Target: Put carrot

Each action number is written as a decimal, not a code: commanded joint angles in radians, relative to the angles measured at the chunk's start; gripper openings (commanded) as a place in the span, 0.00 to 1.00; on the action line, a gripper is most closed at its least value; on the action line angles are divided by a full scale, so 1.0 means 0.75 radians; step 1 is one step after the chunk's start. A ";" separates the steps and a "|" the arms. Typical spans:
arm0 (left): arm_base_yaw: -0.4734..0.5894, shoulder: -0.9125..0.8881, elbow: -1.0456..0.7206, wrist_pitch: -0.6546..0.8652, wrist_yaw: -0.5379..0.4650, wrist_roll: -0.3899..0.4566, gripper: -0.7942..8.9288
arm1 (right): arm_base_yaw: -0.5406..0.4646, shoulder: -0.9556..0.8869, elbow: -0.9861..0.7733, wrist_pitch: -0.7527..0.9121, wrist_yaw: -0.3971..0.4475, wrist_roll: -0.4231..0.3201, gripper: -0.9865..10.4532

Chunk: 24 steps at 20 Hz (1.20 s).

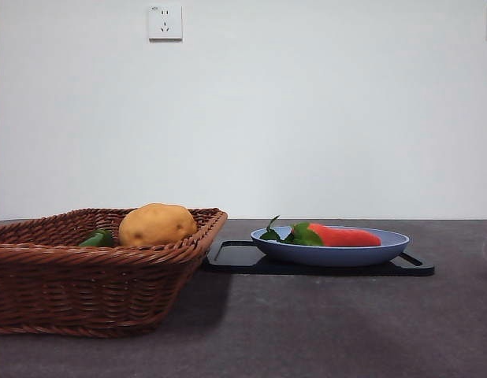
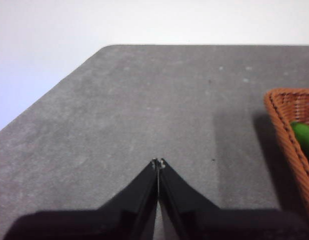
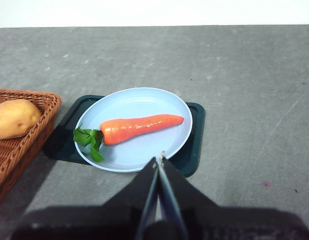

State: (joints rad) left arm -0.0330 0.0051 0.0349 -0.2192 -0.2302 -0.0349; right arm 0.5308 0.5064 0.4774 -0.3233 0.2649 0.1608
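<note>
The smooth orange-red toy carrot (image 3: 139,128) lies inside the pale blue round plate (image 3: 169,104) just ahead of the right gripper (image 3: 159,161), whose jaws are closed and empty; the placing looks done. The left gripper (image 2: 158,163), also closed and empty, has bare grey desk (image 2: 144,100) ahead, the brown wicker basket (image 2: 289,115) to one side.
</note>
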 commanded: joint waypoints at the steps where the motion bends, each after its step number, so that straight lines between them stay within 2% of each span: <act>1: 0.004 -0.005 -0.012 0.007 0.004 -0.036 0.09 | 0.008 0.003 0.012 0.010 0.005 0.009 0.10; 18: 0.003 -0.005 -0.012 0.013 0.002 -0.033 0.09 | 0.010 0.001 0.012 0.007 0.005 0.000 0.10; 21: 0.003 -0.005 -0.012 0.013 0.002 -0.034 0.09 | -0.054 -0.134 0.006 -0.039 0.091 -0.273 0.10; 22: 0.003 -0.005 -0.012 0.013 0.002 -0.034 0.09 | -0.108 -0.183 -0.003 -0.037 0.074 -0.300 0.10; 24: 0.003 -0.005 -0.012 0.013 0.002 -0.034 0.09 | -0.267 -0.289 -0.054 -0.018 -0.014 -0.295 0.10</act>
State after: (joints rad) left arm -0.0330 0.0051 0.0334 -0.2157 -0.2291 -0.0536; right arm 0.3256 0.2779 0.4438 -0.3336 0.2531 -0.0353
